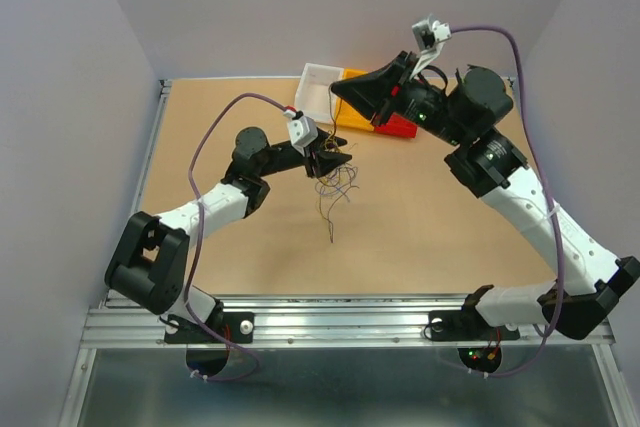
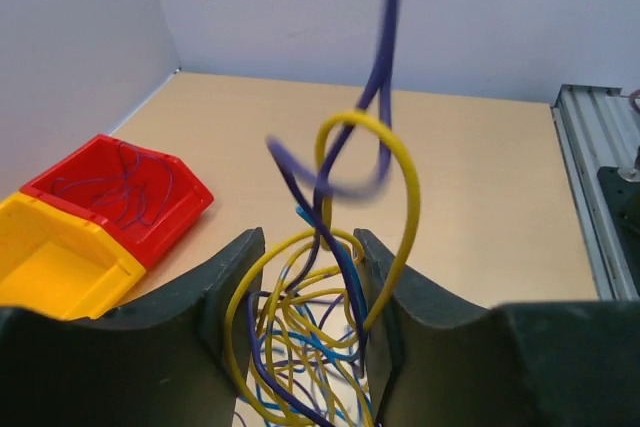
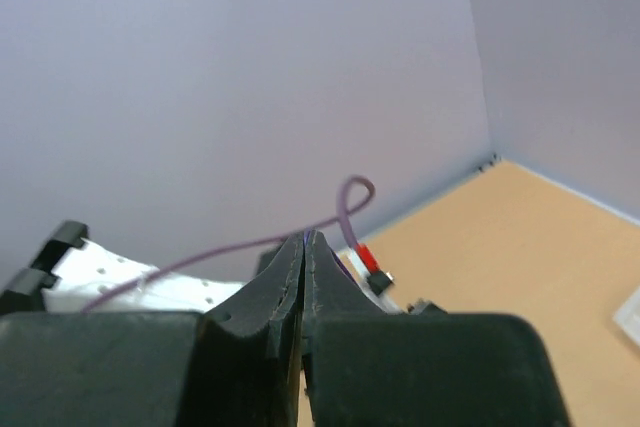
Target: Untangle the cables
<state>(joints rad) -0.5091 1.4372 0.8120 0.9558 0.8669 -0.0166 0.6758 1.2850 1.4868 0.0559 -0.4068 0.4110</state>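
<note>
Yellow, dark purple and pale wires: the cables (image 1: 337, 185), one tangled bunch held up in the air, between my left pincer's fingers and hanging down from them. Left pincer: half-wide, one finger on either side of the bunch, not clamped. Right pincer (image 3: 304, 239): raised, pinched tight on one purple wire (image 2: 385, 57) rising from the bunch.
</note>
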